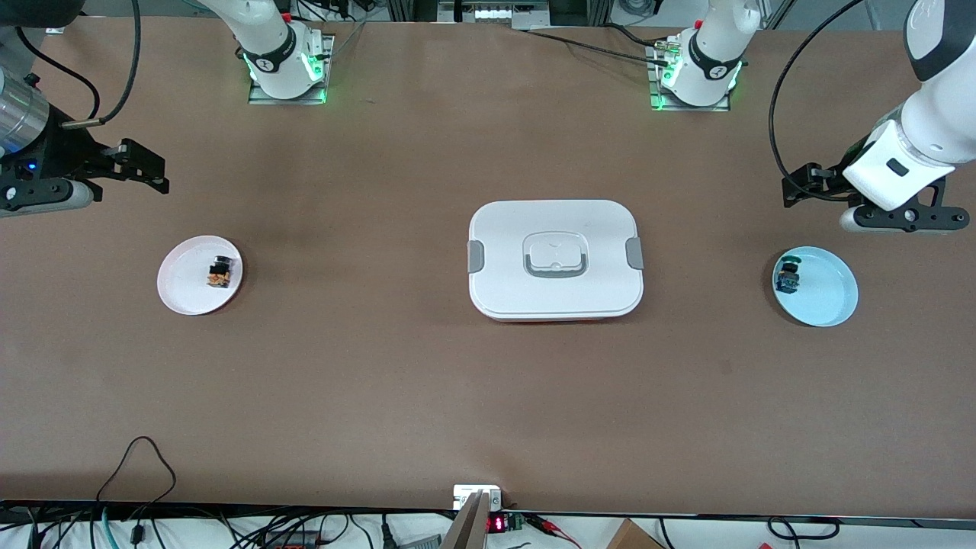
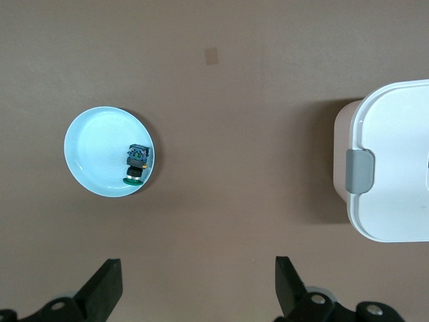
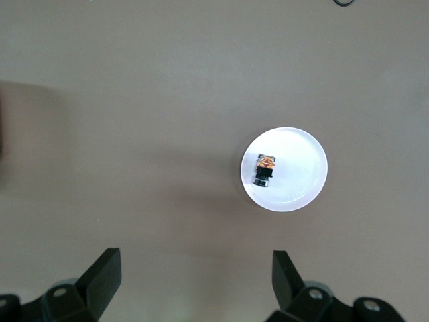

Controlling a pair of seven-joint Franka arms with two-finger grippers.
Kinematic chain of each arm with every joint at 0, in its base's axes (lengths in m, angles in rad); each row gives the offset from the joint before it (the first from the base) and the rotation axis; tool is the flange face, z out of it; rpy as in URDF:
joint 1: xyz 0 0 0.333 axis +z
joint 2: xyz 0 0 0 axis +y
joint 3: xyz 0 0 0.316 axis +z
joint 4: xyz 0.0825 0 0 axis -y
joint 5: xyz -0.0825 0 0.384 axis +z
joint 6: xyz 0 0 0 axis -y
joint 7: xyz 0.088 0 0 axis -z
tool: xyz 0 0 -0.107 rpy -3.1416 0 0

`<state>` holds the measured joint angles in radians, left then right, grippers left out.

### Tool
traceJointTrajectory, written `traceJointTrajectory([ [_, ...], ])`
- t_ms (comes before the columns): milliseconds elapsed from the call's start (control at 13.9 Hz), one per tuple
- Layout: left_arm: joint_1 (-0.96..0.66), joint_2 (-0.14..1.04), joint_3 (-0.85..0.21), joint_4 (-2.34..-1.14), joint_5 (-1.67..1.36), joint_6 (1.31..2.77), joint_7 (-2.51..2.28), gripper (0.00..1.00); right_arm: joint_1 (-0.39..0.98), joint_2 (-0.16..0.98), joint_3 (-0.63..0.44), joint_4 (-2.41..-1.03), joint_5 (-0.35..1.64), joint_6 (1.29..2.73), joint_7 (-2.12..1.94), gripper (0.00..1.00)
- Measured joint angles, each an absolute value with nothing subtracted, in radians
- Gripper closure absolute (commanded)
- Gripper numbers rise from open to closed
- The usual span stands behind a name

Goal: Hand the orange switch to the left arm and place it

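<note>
Lying on a white plate (image 1: 179,293) at the right arm's end, the orange switch (image 1: 220,271) sits untouched; the right gripper (image 1: 137,169) hangs beside the plate, fingers wide. The left gripper (image 1: 801,187) (also wide, empty) waits by the blue plate (image 1: 827,293), the box (image 1: 555,259) between.

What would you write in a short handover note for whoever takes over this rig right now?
Left pincer: open, holds nothing, waiting in the air at its end of the table.
Right pincer: open, holds nothing, at its own end.
Orange switch: on the white plate, toward the right arm's end.
Box: mid-table, lid on.
Blue-green switch: on the blue plate.
Done: nothing.
Left: pick up, hand over, avoid the box.
</note>
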<state>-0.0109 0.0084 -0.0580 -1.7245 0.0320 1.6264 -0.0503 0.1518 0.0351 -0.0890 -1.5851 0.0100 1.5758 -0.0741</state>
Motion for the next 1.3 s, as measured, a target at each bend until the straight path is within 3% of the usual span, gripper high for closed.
traceJointTrajectory([
  [937, -0.011, 0.008, -0.058, -1.724, 0.032, 1.626, -0.05, 0.0, 0.138, 0.044, -0.09, -1.61, 0.011, 1.58, -0.307, 0.0],
  [1297, -0.012, 0.008, -0.059, -1.724, 0.032, 1.622, -0.05, 0.0, 0.036, 0.128, -0.094, -1.731, 0.012, 1.748, -0.808, 0.0],
])
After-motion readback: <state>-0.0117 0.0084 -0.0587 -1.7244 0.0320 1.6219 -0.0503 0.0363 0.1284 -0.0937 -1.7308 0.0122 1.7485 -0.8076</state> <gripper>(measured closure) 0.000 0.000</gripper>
